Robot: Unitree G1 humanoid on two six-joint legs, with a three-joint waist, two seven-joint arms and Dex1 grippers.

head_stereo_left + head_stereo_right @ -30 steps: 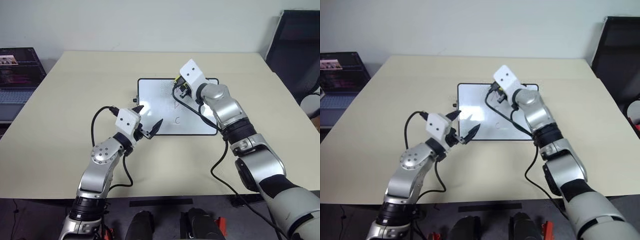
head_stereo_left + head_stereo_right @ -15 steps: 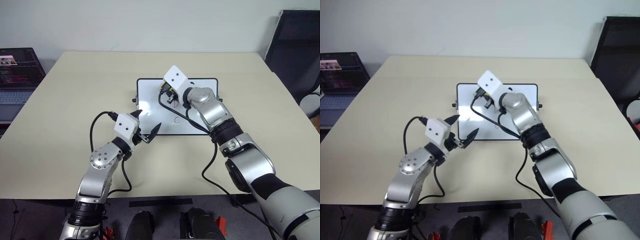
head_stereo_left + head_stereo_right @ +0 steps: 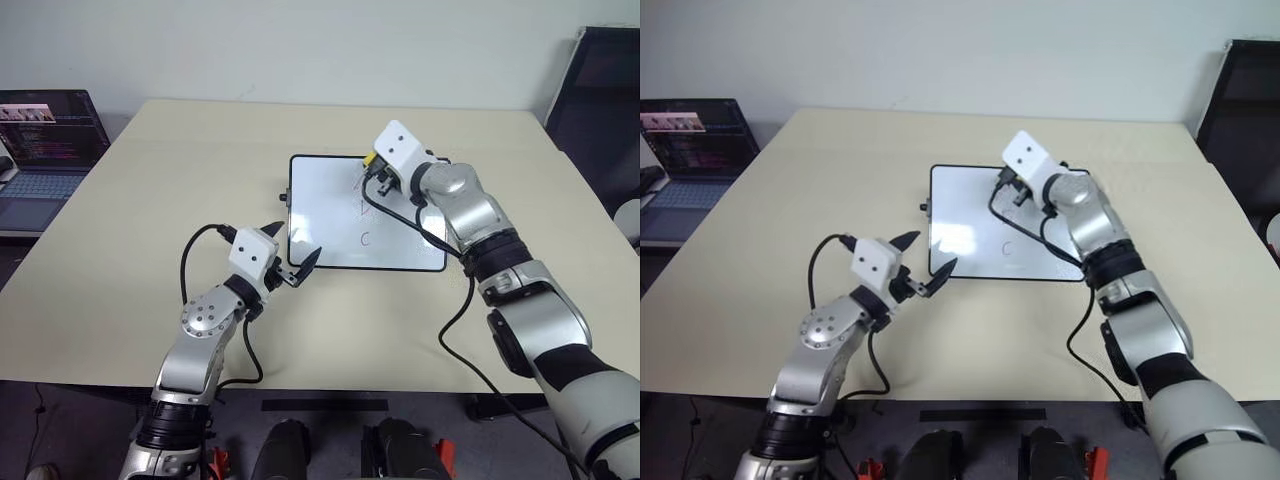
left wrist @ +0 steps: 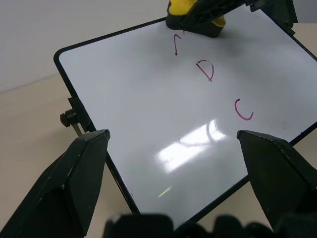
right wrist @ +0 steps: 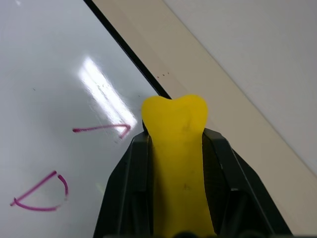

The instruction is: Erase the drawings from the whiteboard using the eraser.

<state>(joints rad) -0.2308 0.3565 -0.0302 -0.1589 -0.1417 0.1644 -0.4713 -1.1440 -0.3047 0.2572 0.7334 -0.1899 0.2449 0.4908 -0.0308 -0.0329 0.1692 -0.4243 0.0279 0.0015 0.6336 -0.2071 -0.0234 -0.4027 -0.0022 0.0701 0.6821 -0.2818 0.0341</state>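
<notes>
Left wrist view: the right tool (image 4: 198, 22) clamps the eraser (image 4: 190, 10) at the far edge of the whiteboard (image 4: 148, 114), beside the partly wiped top letter of the drawings (image 4: 205, 69). The left tool (image 3: 290, 250), spread wide, hovers over the worktop (image 3: 120, 250) near the board's closer corner.

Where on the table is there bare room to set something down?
The table lies bare left of the whiteboard, beyond its far edge, and right of it toward the far corner. It is crowded at the board: the left gripper sits at its near-left corner, the right gripper over its top.

Head pair above; wrists near whiteboard (image 3: 365, 212)
</notes>
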